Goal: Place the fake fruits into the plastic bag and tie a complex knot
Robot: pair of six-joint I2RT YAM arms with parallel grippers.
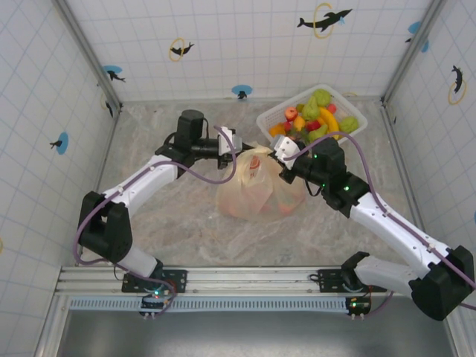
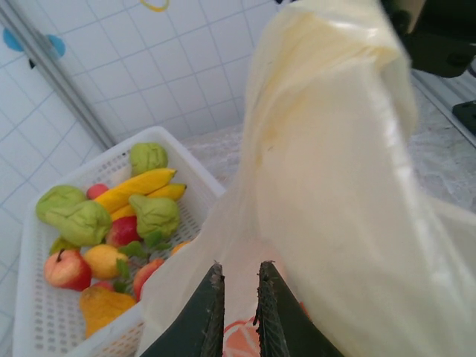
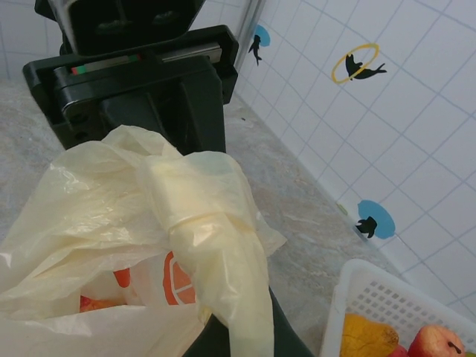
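At the near edge of the table (image 1: 186, 223), both arm bases sat bolted to a metal rail (image 1: 245, 281), and the arms reached forward and inward to meet over the middle. Between them the plastic bag (image 1: 256, 190) rested on the marbled tabletop. It was bulging, and its cream-yellow top was drawn up toward the two grippers.

The right gripper (image 1: 281, 152) was closed on a twisted handle strand (image 3: 216, 245) of the bag, which ran down between its dark fingers in the right wrist view. Lower on the film was a printed orange slice (image 3: 178, 282). Whether the reddish shapes beside it were fruit or print could not be told.

The left gripper (image 1: 242, 145) faced it from the bag's other side. Its fingers (image 2: 208, 312) stood almost together with a thin gap between them, pressed close against the film. They did not yet pinch the film.

Just behind the bag, toward the right rear corner, stood a white lattice basket (image 1: 271, 119). It held fake fruits (image 1: 316, 115): a yellow banana (image 2: 137, 186), green pears (image 2: 152, 212) and a red apple (image 2: 67, 269), among others.

Beyond the basket rose the tiled back wall (image 1: 223, 52) with its dolphin stickers (image 1: 325, 18).
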